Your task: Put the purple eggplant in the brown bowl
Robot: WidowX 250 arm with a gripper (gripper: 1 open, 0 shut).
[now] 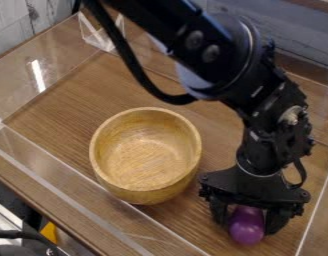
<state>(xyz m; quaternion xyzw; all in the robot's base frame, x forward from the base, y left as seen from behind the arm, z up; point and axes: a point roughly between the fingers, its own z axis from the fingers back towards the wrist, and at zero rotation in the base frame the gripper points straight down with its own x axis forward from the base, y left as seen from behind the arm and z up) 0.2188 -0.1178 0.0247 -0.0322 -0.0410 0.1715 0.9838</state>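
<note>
So the claw [247, 219] is at the lower right of the frame, pointing down with its jaws closed around the purple eggplant [246, 229] on the wooden table [73, 100]. The brown bowl [147, 154] sits just left, empty.

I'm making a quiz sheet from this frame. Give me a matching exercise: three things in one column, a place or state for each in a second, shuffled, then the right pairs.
Things:
1. brown bowl
2. purple eggplant
3. tool

Places or states:
A. closed, pointing straight down, its fingers on either side of a small purple thing
B. empty, standing upright on the wooden table, left of the arm
C. lying on the table outside the bowl, near the lower right, partly hidden by black fingers

Pairs: 1-B, 2-C, 3-A
</note>
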